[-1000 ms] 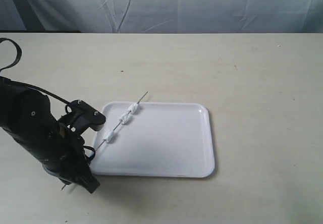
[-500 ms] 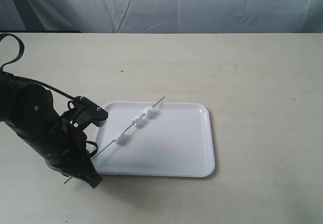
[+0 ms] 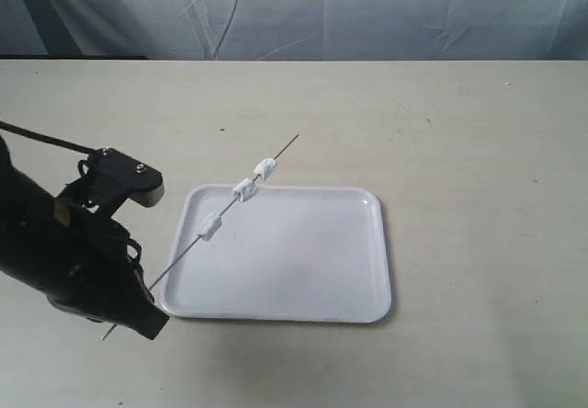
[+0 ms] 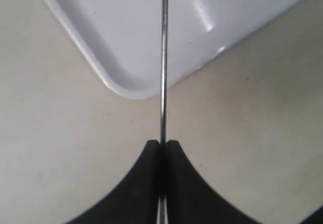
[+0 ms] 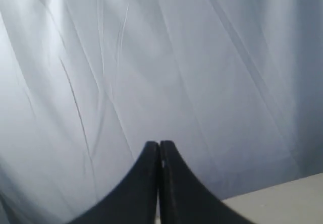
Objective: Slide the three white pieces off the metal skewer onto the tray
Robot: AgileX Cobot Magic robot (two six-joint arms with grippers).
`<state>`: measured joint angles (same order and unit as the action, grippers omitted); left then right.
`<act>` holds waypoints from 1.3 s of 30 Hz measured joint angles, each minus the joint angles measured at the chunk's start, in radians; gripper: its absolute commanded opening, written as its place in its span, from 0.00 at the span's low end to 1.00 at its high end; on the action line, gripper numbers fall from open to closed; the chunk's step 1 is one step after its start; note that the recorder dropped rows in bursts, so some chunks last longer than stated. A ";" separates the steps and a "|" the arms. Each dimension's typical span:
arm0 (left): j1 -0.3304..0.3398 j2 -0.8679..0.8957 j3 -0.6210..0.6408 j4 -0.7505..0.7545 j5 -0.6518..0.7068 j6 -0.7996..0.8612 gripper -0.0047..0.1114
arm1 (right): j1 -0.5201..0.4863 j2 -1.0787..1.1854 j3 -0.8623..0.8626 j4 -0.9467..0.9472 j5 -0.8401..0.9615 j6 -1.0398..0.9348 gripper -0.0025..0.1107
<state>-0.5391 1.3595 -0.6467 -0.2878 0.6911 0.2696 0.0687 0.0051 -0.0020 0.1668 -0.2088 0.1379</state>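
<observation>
Left wrist view, skewer [image 4: 163,57] pinched in hand [image 4: 162,145]

prob. 3 pcs [image 3: 244,187], 1 skewer [image 4: 163,72], 1 tray [image 3: 303,266]

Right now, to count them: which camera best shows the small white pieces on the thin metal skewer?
The exterior view: all three small white pieces, spaced along the thin metal skewer. The left wrist view shows only bare skewer; the right wrist view, none.
</observation>
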 measured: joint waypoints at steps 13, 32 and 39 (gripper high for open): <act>0.000 -0.210 0.332 -0.708 -0.002 0.395 0.04 | 0.000 0.060 -0.122 -0.006 0.055 0.238 0.02; 0.000 -0.212 0.450 -1.236 -0.091 0.757 0.04 | 0.317 1.507 -0.746 0.310 0.471 -0.100 0.11; 0.000 -0.212 0.450 -1.302 -0.120 0.792 0.04 | 0.346 1.686 -0.747 0.890 0.534 -0.700 0.02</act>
<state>-0.5391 1.1474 -0.1969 -1.5900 0.5714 1.0616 0.4146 1.6909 -0.7494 1.0572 0.3256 -0.5621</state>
